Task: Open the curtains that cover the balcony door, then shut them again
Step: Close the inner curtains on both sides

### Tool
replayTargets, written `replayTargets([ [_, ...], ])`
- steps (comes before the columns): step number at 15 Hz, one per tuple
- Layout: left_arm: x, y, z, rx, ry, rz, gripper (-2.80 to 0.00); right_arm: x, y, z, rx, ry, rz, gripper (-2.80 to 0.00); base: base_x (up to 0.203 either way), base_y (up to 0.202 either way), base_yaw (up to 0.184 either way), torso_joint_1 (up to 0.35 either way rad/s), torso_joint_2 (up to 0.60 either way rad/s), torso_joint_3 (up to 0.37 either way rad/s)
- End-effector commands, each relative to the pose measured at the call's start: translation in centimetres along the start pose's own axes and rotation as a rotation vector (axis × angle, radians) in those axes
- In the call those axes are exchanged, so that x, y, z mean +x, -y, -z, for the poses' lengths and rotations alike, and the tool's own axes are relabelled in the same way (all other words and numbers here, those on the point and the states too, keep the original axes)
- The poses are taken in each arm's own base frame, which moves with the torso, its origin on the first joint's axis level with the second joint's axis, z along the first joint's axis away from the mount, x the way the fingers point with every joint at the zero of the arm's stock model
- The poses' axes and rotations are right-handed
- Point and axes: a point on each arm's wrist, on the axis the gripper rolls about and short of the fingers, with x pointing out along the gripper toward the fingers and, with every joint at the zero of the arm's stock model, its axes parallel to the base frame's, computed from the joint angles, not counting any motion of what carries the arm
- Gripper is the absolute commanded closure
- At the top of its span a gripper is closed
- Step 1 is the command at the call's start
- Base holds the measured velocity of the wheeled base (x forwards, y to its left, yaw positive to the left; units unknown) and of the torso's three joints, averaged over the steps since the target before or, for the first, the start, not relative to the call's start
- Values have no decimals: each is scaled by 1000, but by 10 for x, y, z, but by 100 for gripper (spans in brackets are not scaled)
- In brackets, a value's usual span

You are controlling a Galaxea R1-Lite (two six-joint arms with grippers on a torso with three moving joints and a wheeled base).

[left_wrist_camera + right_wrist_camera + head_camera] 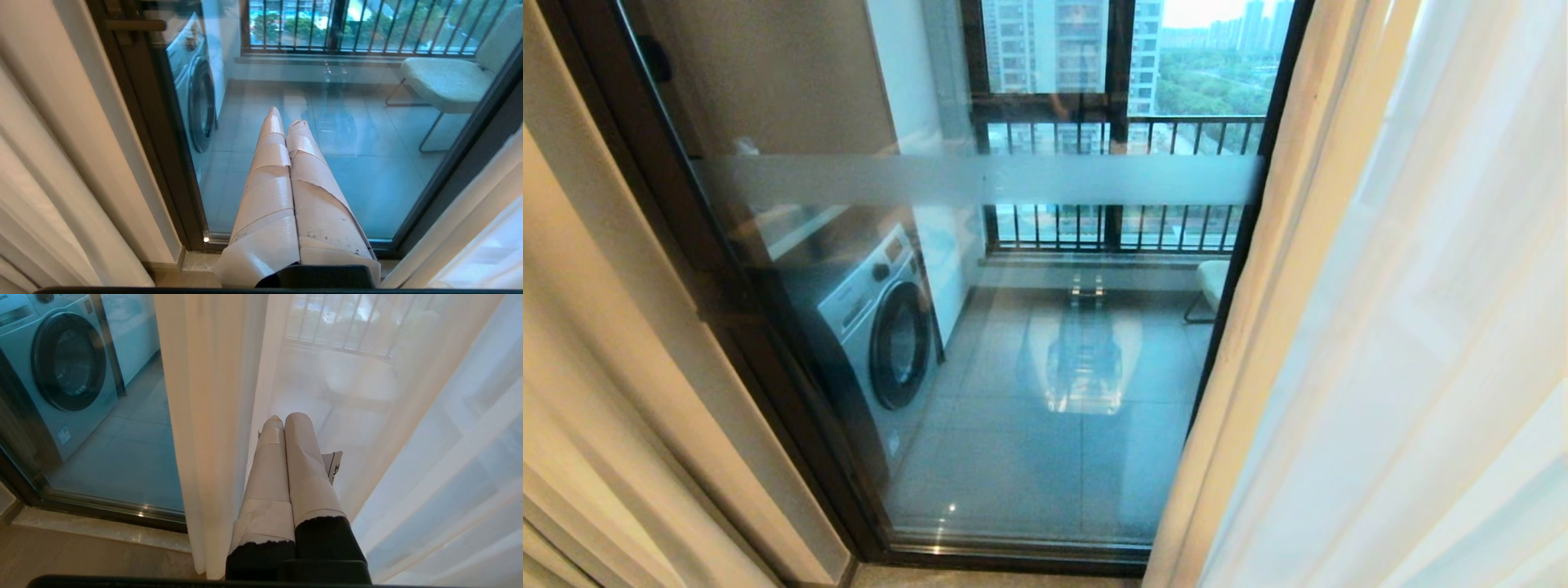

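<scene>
Both grippers are pressed shut and empty, yet the right gripper (pixel 282 418) sits nearer, just beside the upright sheer curtain (pixel 212 416), while the left gripper (pixel 286 118) faces bare door glass (pixel 367 175).

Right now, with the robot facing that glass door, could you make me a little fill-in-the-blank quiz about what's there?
1. Behind the balcony door, on the left, stands a ____ machine.
2. The sheer curtain hangs on the ____ side of the door.
3. Both the left hand and the right hand have their fingers ____.
4. On the balcony stands a pale green ____.

Missing words: washing; right; shut; chair
</scene>
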Motion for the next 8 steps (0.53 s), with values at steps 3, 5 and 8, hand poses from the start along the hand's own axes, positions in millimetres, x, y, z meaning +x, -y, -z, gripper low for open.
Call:
replayTargets([
  [3, 0, 0, 0, -1, 0, -1, 0, 0, 0, 0, -1, -2, -1, 0, 1, 25, -1, 0, 0, -1],
  [5, 0, 0, 0, 1, 0, -1, 0, 0, 0, 0, -1, -2, -1, 0, 1, 162, 0, 8, 5, 2],
  [8, 0, 0, 0, -1, 1, -1, 0, 0, 0, 0, -1, -2, -1, 0, 0, 191, 3, 3, 2, 3],
])
